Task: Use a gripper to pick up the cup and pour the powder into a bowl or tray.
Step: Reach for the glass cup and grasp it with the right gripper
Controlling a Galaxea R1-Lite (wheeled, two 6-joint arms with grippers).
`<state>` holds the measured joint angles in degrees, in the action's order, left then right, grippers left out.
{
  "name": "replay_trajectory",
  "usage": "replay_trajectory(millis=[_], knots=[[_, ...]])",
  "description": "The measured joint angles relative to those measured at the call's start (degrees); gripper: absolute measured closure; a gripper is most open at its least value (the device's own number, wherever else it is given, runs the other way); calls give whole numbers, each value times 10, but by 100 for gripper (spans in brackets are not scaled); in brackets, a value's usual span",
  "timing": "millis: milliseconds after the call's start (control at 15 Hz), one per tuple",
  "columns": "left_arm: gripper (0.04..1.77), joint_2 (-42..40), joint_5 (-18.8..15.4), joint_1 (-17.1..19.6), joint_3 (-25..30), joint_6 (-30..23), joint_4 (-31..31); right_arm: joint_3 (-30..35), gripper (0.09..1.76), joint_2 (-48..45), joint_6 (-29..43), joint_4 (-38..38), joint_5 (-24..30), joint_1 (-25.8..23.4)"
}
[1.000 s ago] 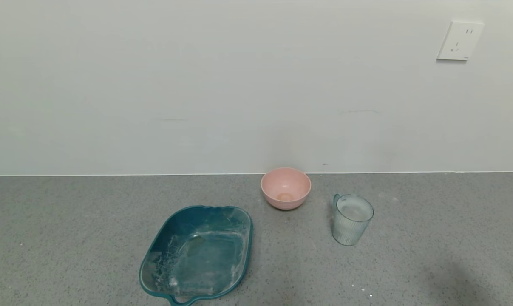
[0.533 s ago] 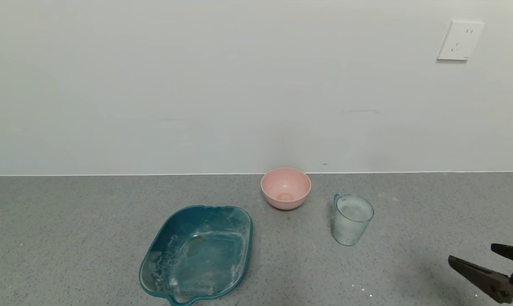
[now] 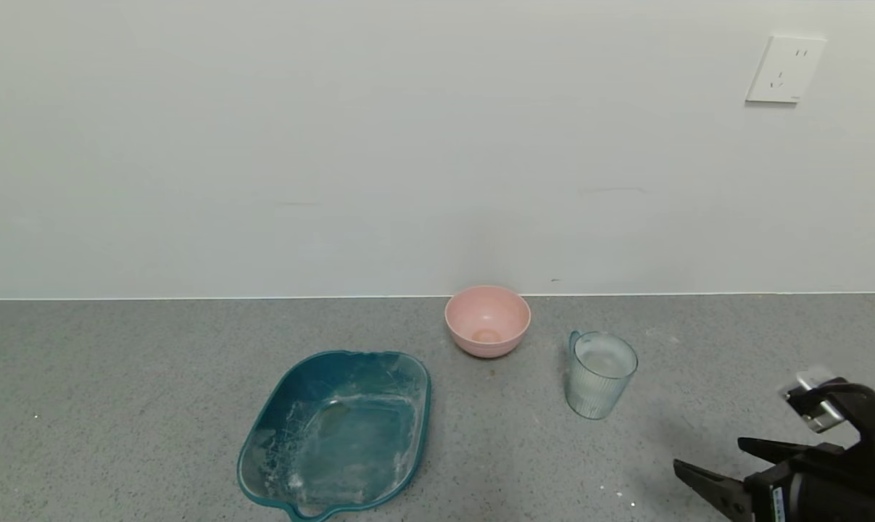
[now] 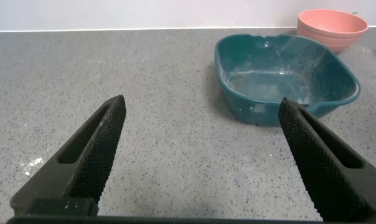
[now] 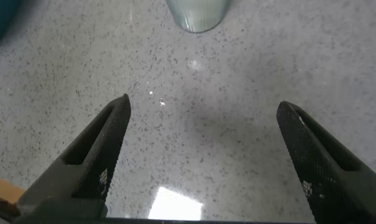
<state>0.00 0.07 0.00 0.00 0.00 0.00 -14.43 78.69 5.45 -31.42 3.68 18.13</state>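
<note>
Reaching from tabletop's front right corner, right gripper [image 3: 727, 471] hovers, fingers spread wide, nothing held. Cup [image 3: 599, 374] stands upright right of centre, apart from pink bowl [image 3: 487, 320] near back edge. Cup likely light, rigid, dusty-slick; ribbed mid-wall grip looks safest.

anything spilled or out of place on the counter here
Slightly. A few white specks of powder lie on the grey counter in front of the cup, and the teal tray is smeared whitish inside. The cup and pink bowl stand upright. The right gripper is open, short of the cup.
</note>
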Motion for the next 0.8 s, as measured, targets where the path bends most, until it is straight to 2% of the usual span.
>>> replay_trajectory(millis=[333,667,800], knots=[[5,0,0,0,0,0,0,28,14,147,11,-192,-26,44],[5,0,0,0,0,0,0,14,14,236,10,-242,-54,50],[5,0,0,0,0,0,0,7,14,272,9,-291,-62,50]])
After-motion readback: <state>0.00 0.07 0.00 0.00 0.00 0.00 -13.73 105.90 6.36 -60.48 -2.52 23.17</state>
